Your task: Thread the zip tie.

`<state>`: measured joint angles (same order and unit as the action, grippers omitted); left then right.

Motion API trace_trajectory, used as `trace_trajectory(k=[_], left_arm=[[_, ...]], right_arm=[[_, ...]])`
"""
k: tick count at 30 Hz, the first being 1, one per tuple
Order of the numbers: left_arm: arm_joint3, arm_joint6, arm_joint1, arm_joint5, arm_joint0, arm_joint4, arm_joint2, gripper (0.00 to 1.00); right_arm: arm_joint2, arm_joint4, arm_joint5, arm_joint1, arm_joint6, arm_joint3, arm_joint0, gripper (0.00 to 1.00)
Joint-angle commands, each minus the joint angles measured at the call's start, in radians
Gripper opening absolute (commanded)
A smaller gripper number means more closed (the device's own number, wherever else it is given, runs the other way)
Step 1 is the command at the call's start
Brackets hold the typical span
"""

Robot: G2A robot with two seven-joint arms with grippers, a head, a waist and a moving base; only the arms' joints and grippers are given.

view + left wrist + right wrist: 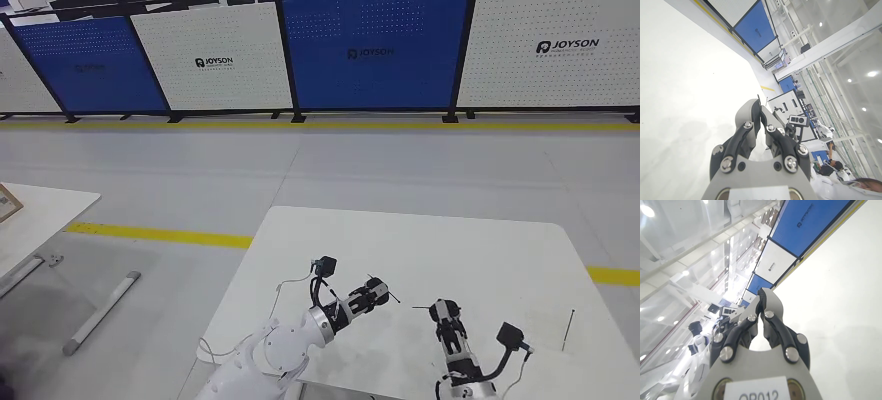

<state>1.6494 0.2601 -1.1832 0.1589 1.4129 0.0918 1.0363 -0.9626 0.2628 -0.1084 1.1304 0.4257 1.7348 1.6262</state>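
Observation:
My left gripper [379, 292] [759, 106] hovers over the near part of the white table [450, 245], shut on a thin black zip tie [393, 297]. The tie's tip [758, 98] pokes out past the fingertips. My right gripper [441, 312] [761, 295] is a short way to its right, also shut. A thin black strip [420, 308] sticks out of it toward the left gripper. The two protruding ends point at each other with a small gap between them. I cannot tell whether they belong to one tie.
A second black zip tie [567, 330] lies loose on the table near its right edge. A bare white tabletop stretches beyond both grippers. Blue and white partition panels [370, 50] stand across the floor at the back.

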Motion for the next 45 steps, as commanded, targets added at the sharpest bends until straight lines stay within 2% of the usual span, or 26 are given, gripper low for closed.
trace_trajectory(k=[1,15,23,27,32,34,39,45], left_arm=[[0.000,0.000,0.000,0.000,0.000,0.000,0.000,0.00],[0.001,-0.005,-0.001,0.000,0.000,0.008,-0.005,0.00],[-0.038,-0.043,-0.010,-0.016,-0.028,0.029,-0.037,0.00],[-0.038,-0.043,-0.010,-0.016,-0.028,0.029,-0.037,0.00],[-0.038,-0.043,-0.010,-0.016,-0.028,0.029,-0.037,0.00],[-0.038,-0.043,-0.010,-0.016,-0.028,0.029,-0.037,0.00],[-0.038,-0.043,-0.010,-0.016,-0.028,0.029,-0.037,0.00],[-0.038,-0.043,-0.010,-0.016,-0.028,0.029,-0.037,0.00]], right_arm=[[0.010,0.001,0.017,0.005,-0.004,-0.005,-0.007,0.00],[0.010,0.001,0.017,0.005,-0.004,-0.005,-0.007,0.00],[0.010,0.001,0.017,0.005,-0.004,-0.005,-0.007,0.00],[0.010,0.001,0.017,0.005,-0.004,-0.005,-0.007,0.00],[-0.035,-0.069,-0.016,0.008,-0.050,-0.010,-0.011,0.00],[-0.042,-0.072,-0.008,0.010,-0.063,-0.013,-0.015,0.00],[-0.015,-0.039,0.047,0.022,-0.119,-0.025,-0.039,0.00],[-0.016,-0.046,0.047,0.026,-0.132,-0.031,-0.044,0.00]])
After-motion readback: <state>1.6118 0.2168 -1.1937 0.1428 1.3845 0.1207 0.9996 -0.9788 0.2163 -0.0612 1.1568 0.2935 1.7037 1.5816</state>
